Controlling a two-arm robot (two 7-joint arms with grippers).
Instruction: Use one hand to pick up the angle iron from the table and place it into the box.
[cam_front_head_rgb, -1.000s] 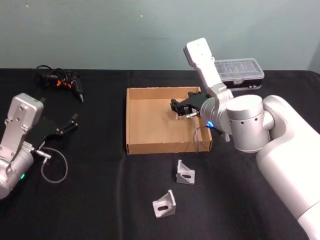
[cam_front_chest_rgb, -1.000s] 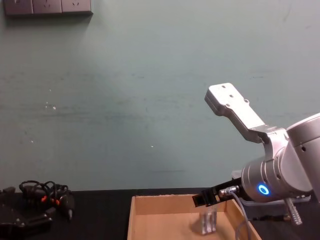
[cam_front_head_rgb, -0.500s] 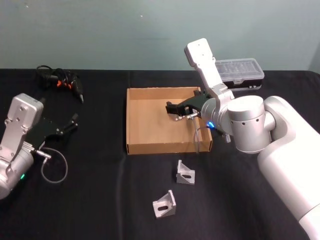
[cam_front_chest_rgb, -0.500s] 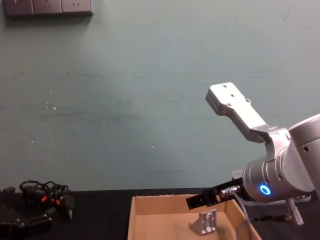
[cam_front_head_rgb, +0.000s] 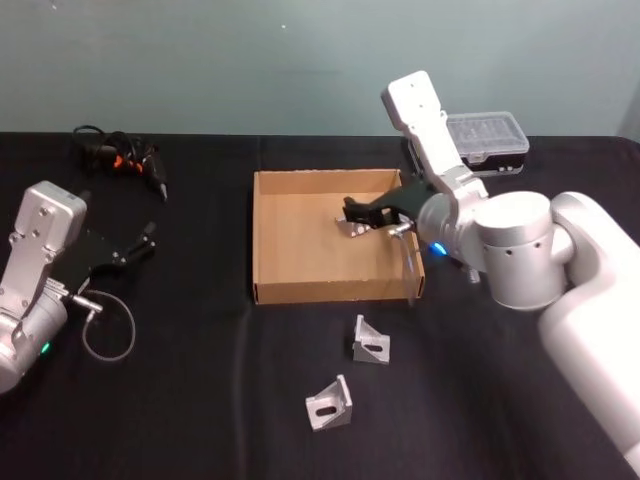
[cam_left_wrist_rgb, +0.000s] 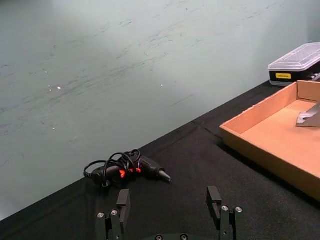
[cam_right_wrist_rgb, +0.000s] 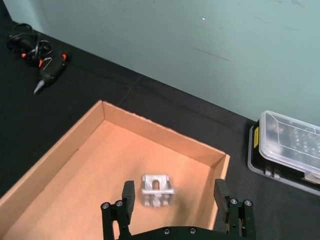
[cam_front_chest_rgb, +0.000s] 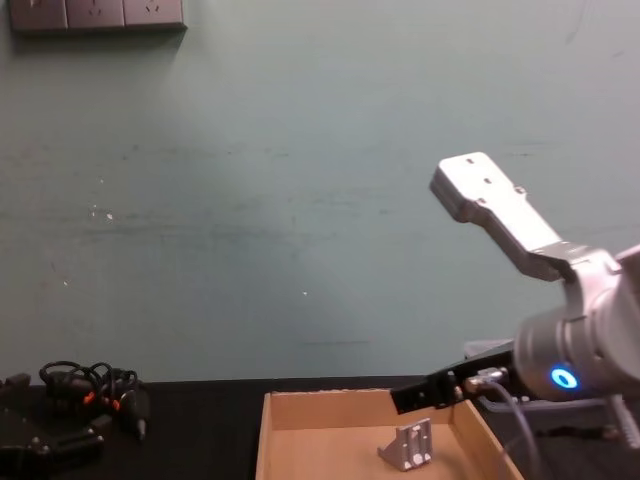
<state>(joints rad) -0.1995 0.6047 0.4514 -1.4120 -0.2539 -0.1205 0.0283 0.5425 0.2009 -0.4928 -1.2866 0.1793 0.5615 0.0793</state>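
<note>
One silver angle iron lies free on the floor of the brown cardboard box, near its far right corner. My right gripper hovers just above it, open and holding nothing. Two more angle irons rest on the black table in front of the box. At the table's left side my left gripper stays parked and open.
A black glue gun with a coiled cable lies at the far left. A clear-lidded plastic case stands behind the box on the right.
The right gripper let go of the angle iron, which tipped to rest on the box floor. The gripper and arm then drew back slightly to the right. The left arm stayed still.
</note>
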